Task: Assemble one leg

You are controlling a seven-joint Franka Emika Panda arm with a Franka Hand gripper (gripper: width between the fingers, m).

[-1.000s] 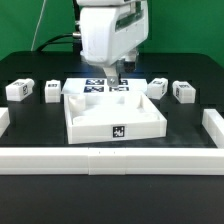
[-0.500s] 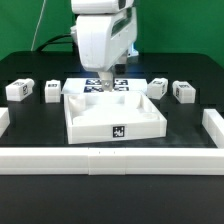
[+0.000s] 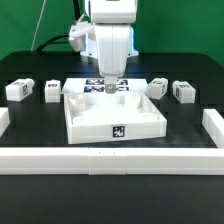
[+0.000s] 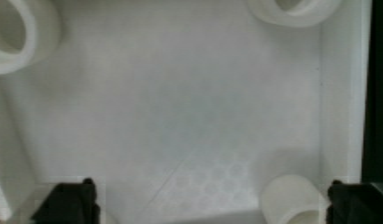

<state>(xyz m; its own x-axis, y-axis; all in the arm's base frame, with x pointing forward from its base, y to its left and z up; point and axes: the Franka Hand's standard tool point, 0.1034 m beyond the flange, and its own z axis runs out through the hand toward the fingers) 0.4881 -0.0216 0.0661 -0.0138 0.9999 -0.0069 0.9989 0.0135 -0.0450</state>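
Here the gripper [image 3: 108, 88] hangs wide open, holding nothing, over the far edge of the white tray panel [image 3: 115, 118]. I think it should move down into the white tray, line up straight, then close. The table [image 3: 40, 125] is black, with a white wall [image 3: 110, 160] along its near edge and green behind.

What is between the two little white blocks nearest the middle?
The large white panel fills that stretch, from the leg on the exterior view's left to the leg on its right; the open pincer hangs above it.
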